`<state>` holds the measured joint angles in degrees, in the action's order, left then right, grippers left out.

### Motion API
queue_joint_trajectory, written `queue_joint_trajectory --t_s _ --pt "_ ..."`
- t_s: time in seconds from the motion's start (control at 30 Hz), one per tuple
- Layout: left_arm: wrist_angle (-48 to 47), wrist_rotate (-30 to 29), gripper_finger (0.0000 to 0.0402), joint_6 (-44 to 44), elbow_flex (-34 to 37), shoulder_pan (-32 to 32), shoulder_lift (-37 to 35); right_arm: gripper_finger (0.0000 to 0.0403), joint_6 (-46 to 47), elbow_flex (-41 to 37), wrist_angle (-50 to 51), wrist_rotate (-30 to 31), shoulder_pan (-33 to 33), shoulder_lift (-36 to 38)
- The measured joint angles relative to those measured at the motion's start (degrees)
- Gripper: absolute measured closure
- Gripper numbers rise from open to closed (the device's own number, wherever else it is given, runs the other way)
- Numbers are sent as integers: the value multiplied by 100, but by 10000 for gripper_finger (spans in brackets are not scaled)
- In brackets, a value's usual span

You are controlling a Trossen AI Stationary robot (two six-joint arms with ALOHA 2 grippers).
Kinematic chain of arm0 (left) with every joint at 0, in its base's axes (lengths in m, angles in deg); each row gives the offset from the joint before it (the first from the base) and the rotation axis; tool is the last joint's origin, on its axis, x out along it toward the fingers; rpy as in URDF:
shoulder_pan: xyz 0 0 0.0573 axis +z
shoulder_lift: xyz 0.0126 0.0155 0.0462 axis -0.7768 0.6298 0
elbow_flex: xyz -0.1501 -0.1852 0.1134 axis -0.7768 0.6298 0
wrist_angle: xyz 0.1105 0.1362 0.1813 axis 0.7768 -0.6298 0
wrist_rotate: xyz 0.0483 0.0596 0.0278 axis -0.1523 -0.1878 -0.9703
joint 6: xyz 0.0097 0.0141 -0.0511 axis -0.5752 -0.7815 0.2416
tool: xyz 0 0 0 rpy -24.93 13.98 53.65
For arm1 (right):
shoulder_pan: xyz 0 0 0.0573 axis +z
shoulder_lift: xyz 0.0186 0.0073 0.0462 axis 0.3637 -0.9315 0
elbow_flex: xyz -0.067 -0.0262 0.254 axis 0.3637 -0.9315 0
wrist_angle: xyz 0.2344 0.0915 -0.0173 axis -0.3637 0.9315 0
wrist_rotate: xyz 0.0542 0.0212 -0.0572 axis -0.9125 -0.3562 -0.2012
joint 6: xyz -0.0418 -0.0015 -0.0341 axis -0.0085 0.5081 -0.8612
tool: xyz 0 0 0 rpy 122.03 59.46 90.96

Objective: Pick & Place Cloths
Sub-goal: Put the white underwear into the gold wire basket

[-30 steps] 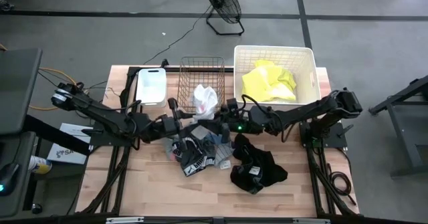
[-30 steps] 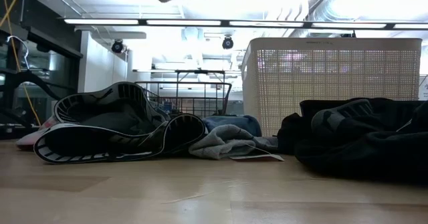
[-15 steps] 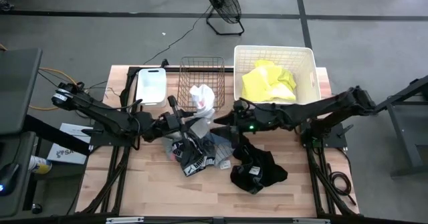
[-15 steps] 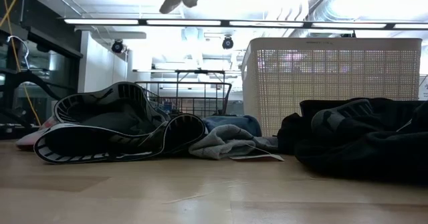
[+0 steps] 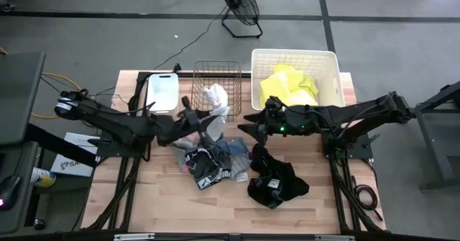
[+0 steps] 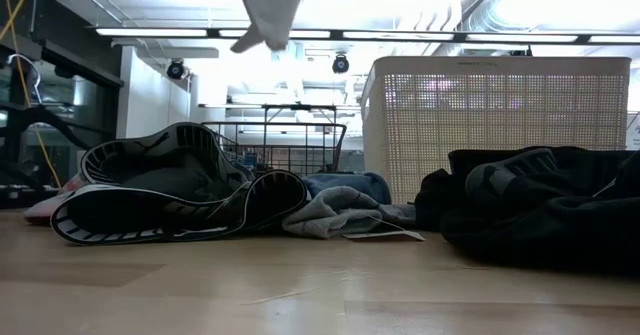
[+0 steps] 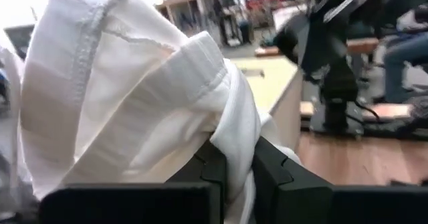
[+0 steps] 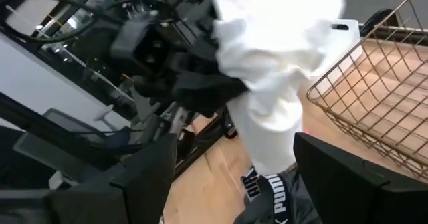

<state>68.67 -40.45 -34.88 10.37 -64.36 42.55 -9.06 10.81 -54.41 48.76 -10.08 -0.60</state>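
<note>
In front of the copper wire basket (image 5: 216,81), the left gripper (image 5: 208,110) clamps the white cloth (image 5: 215,99); the right gripper (image 5: 251,124), fingers spread, waits beside. Next: move over the basket, lower and release inside.

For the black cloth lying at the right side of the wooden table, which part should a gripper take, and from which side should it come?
Probably best from straight above, on the raised folds near the middle of the black cloth. It lies crumpled and apart from the mixed pile, with bare table around its front edge, so a top pinch should lift it alone. The right gripper, open and nearest, seems suited; the left gripper holds the white cloth.
</note>
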Motion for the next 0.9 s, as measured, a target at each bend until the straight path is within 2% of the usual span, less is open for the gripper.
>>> queue_joint_trajectory --t_s 0.23,0.37,0.5,0.77,0.9 --pt "-998 1143 377 1231 0 921 0 109 -3 0 121 54 0 -13" --pt "-1281 1800 377 1449 -51 1441 0 109 -3 0 222 58 0 -20" --pt "-1971 2412 377 1612 -440 2005 41 109 23 0 327 66 0 -20" --pt "-3474 3202 377 1614 -1222 3064 317 109 9 0 348 83 0 -20" --pt "-3822 3442 377 1608 -1391 3451 593 109 1 0 356 148 0 -20"
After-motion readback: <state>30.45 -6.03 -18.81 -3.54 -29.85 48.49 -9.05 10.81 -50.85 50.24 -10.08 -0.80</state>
